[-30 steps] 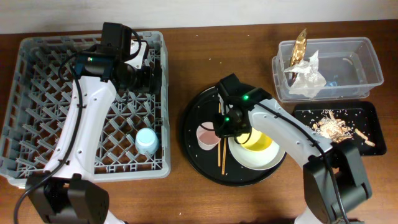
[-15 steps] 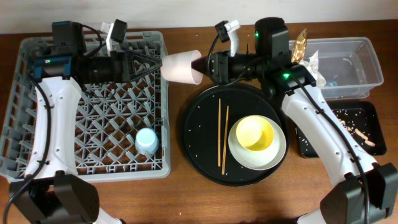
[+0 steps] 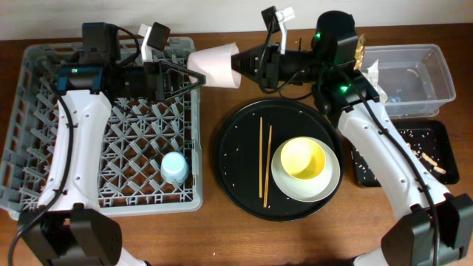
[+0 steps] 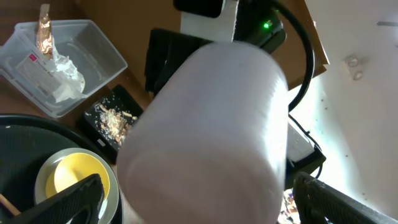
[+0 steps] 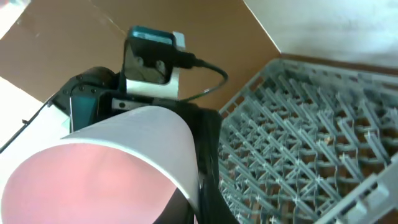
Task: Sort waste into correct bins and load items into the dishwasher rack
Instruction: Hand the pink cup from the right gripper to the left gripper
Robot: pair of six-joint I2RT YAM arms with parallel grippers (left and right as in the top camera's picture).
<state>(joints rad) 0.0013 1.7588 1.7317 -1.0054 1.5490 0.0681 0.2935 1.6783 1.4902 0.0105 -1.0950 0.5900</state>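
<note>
My right gripper (image 3: 242,65) is shut on the rim of the pink cup (image 3: 214,65) and holds it sideways in the air at the right edge of the dishwasher rack (image 3: 44,162). My left gripper (image 3: 179,76) is open, with its fingers on either side of the cup's base. In the left wrist view the cup (image 4: 205,124) fills the space between the open fingers (image 4: 199,202). In the right wrist view the cup (image 5: 93,174) hides part of my left gripper. The light-blue cup (image 3: 174,168) stands upside down in the rack.
The yellow bowl (image 3: 303,159) sits on the plate (image 3: 329,185) beside the chopsticks (image 3: 264,159) on a round black tray (image 3: 229,148). The clear tub (image 3: 421,74) holds tissue (image 4: 65,81) and the wrapper (image 3: 360,52). The flat black tray (image 3: 436,162) holds food scraps (image 3: 414,142).
My right gripper carried the pink cup up and slightly left. My left gripper moved right to meet it, so the cup's base now lies between its open fingers.
</note>
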